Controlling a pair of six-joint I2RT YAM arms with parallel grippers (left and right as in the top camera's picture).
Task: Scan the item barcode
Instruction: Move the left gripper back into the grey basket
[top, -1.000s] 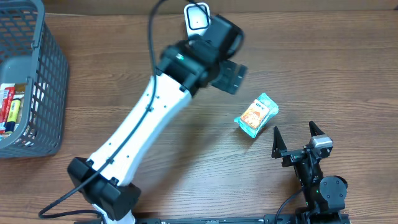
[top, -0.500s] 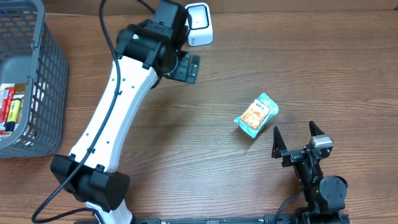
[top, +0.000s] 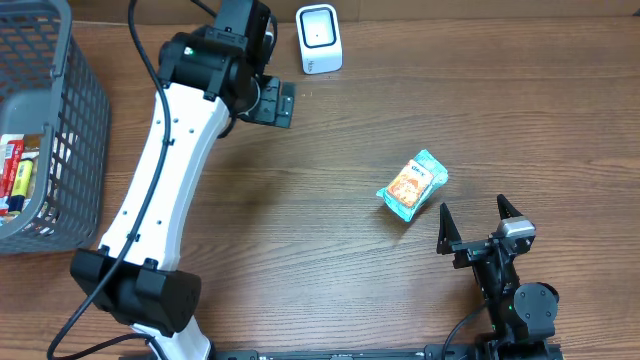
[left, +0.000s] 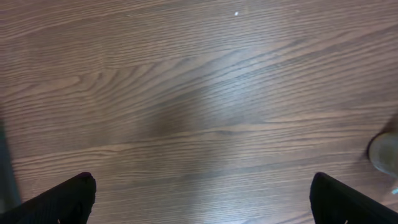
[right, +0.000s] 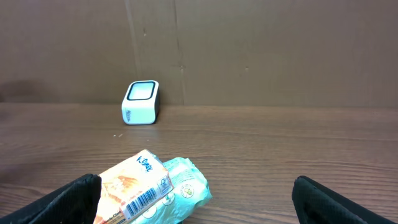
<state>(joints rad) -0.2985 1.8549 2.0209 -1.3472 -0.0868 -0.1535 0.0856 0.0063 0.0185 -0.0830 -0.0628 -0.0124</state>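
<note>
Over the table (top: 330, 250), left arm (top: 165, 180) swung leftward past scanner (top: 319, 38).

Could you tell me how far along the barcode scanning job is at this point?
Nothing looks done yet: the snack packet lies on the table, apart from the scanner. In hand: nothing; the left gripper hangs open and empty near the scanner, the right gripper sits open beside the packet. Remaining: pick up the packet and show its barcode to the scanner.
</note>
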